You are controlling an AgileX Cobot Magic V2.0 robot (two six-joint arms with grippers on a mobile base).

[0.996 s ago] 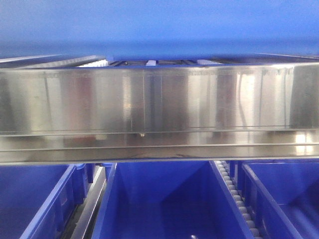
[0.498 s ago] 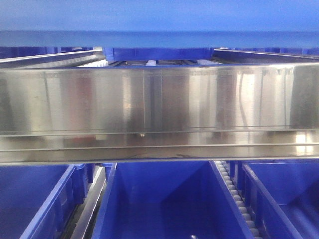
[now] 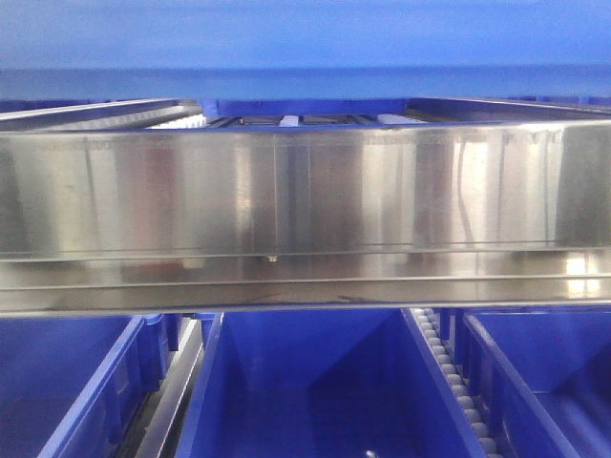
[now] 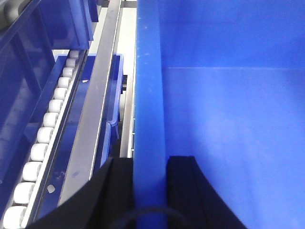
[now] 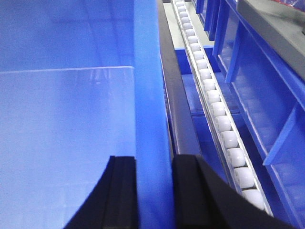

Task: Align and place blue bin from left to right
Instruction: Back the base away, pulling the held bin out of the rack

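Left fingers [image 4: 186, 191] and right fingers [image 5: 121, 191] pinch the blue bin [image 3: 305, 38], now raised slightly.

On my front feed the blue bin [image 3: 305, 38] across the top is a soft, featureless blur, too near to focus. The steel beam [image 3: 305, 191] below it is sharp, streaked with vertical reflections, and has white glare towards its right end. Both wrist feeds are bright. The white rollers [image 5: 220, 123] nearly wash out, a pale sheen lies inside the bin, and the black fingers [image 4: 186, 191] at the near edge look dark and soft.
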